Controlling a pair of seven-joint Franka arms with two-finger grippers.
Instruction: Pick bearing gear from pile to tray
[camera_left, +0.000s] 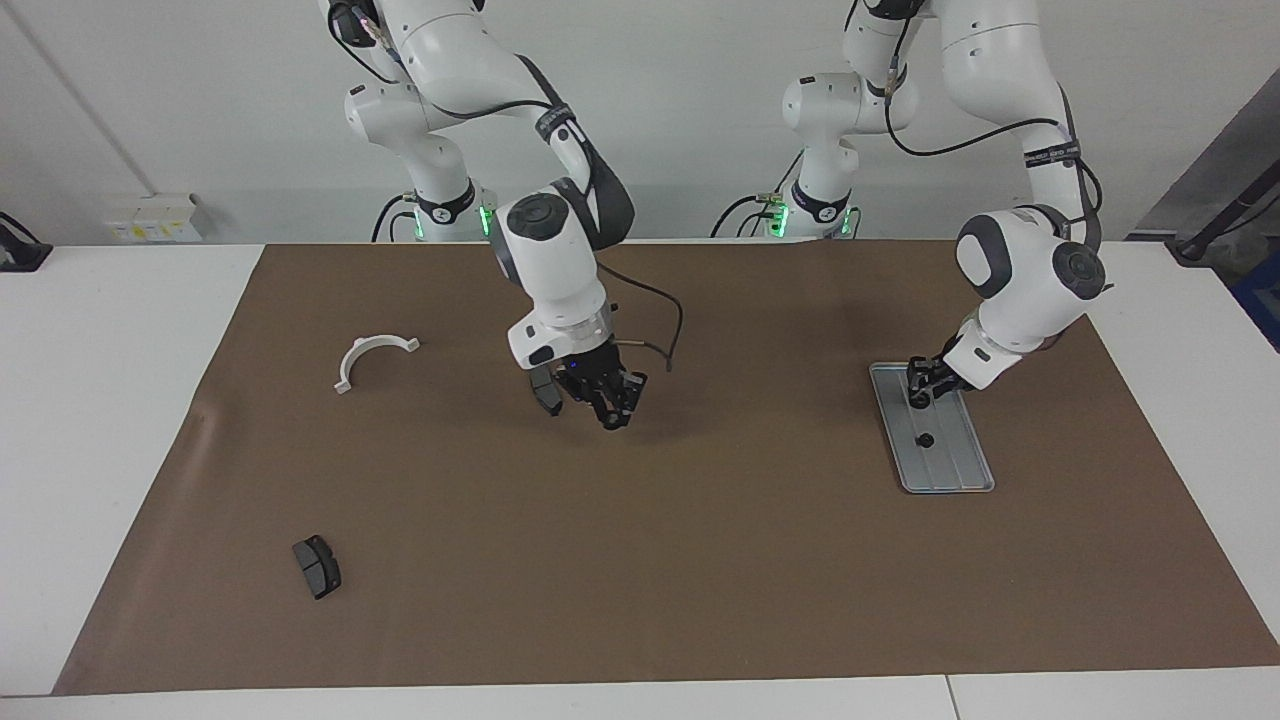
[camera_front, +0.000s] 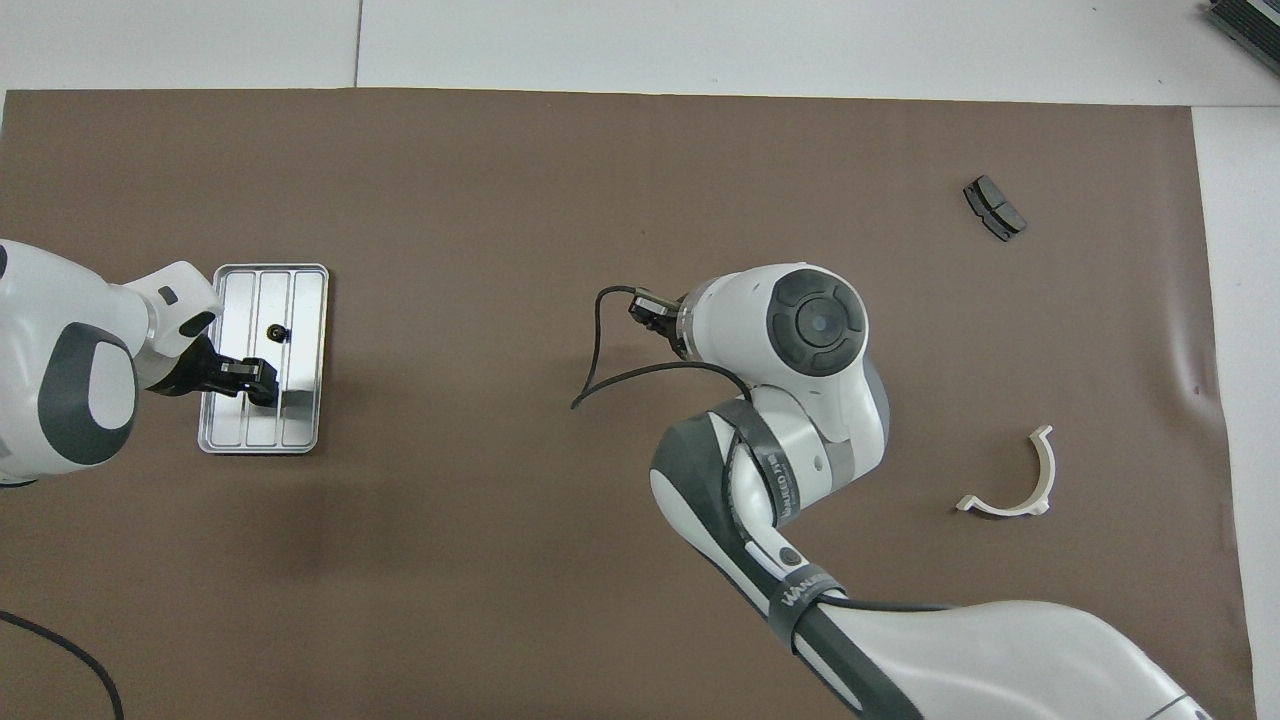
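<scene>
One small black gear (camera_left: 926, 440) is lying in the tray (camera_left: 975, 478) — light, stiff, likely slippery, best pinched across its rim. Left gripper (camera_left: 918, 393) is hovering over the tray, fingers unclear; right gripper (camera_left: 612, 403), closed, is hanging mid-table beside a brake pad (camera_left: 543, 392).

brown mat (camera_left: 700, 560), white table (camera_left: 100, 400)

A small black round gear (camera_left: 926, 440) lies in the flat silver-grey metal tray (camera_left: 955, 478) at the left arm's end of the tabletop (camera_left: 700, 560); a white half-ring bracket (camera_left: 368, 358) and a dark grey brake-pad-shaped piece (camera_left: 317, 566) lie toward the right arm's end.
</scene>
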